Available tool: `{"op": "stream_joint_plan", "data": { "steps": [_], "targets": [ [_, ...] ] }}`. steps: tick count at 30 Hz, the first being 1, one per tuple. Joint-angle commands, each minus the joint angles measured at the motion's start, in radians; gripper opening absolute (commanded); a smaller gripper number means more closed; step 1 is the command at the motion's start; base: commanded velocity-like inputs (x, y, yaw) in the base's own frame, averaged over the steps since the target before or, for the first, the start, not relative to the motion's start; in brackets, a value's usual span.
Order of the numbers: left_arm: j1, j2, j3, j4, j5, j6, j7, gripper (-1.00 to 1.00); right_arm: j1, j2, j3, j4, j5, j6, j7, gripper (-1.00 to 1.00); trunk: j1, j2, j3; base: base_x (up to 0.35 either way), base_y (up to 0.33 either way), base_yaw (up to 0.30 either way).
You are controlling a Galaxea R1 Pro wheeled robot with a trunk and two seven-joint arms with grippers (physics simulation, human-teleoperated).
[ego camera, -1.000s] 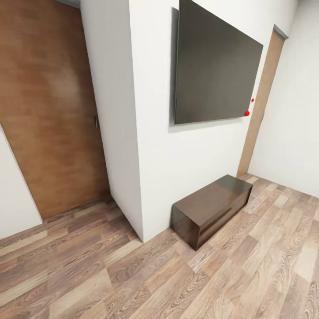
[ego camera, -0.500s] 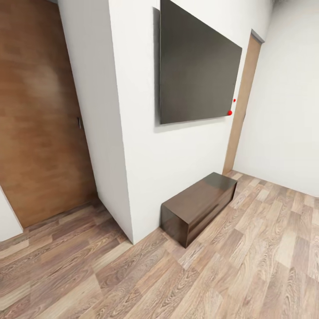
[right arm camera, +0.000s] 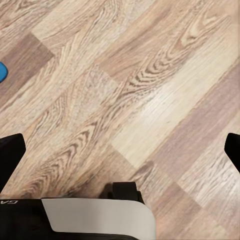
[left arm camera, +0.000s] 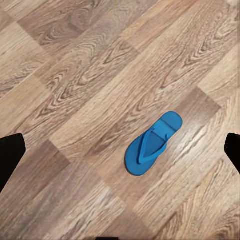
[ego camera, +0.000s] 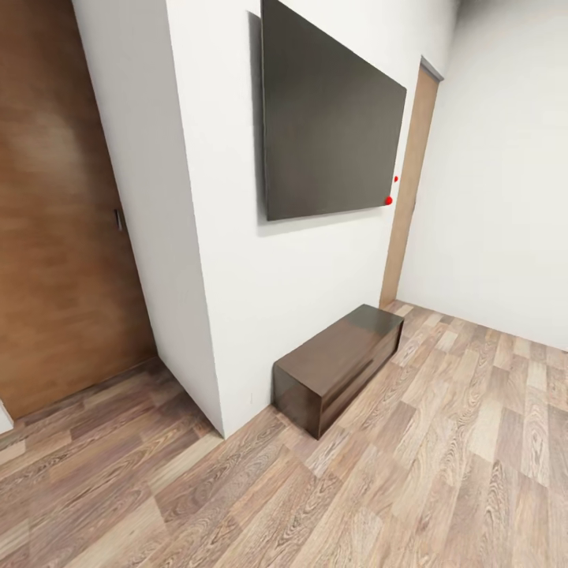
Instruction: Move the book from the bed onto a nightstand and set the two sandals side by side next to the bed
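One bright blue sandal (left arm camera: 150, 145) lies flat on the wood-plank floor, straps up, straight below my left gripper (left arm camera: 122, 152). That gripper is open, its dark fingertips (left arm camera: 11, 157) far apart on either side of the sandal and not touching it. My right gripper (right arm camera: 121, 155) is open too, over bare planks. A sliver of blue (right arm camera: 2, 71) shows at the edge of the right wrist view; it is the same sandal. The book, the bed and the nightstand are out of view.
Ahead, a white wall corner (ego camera: 197, 276) juts into the room, with a dark flat screen (ego camera: 327, 126) mounted on it. A low dark-brown cabinet (ego camera: 339, 359) stands against the wall below it. A wooden door (ego camera: 63, 237) is on the left, another door (ego camera: 406, 189) far right.
The whole head view has slid leftward, so the camera has moved. The wall corner, screen and cabinet have not moved themselves.
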Motion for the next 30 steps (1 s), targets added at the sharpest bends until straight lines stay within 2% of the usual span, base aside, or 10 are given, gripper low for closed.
{"op": "stream_joint_plan", "data": {
  "steps": [1,30],
  "targets": [
    [0.0,0.0,0.001,0.0,0.0,-0.003,0.0,1.0,0.0,0.0,-0.001,0.0,0.0,-0.002,-0.001,1.0,0.0,0.0,-0.001,0.0,0.0,-0.04],
    [0.0,0.0,0.001,0.0,0.0,-0.003,-0.001,1.0,0.0,0.0,-0.001,-0.001,0.0,-0.002,-0.002,1.0,0.0,0.0,-0.001,0.0,0.0,-0.005]
  ]
}}
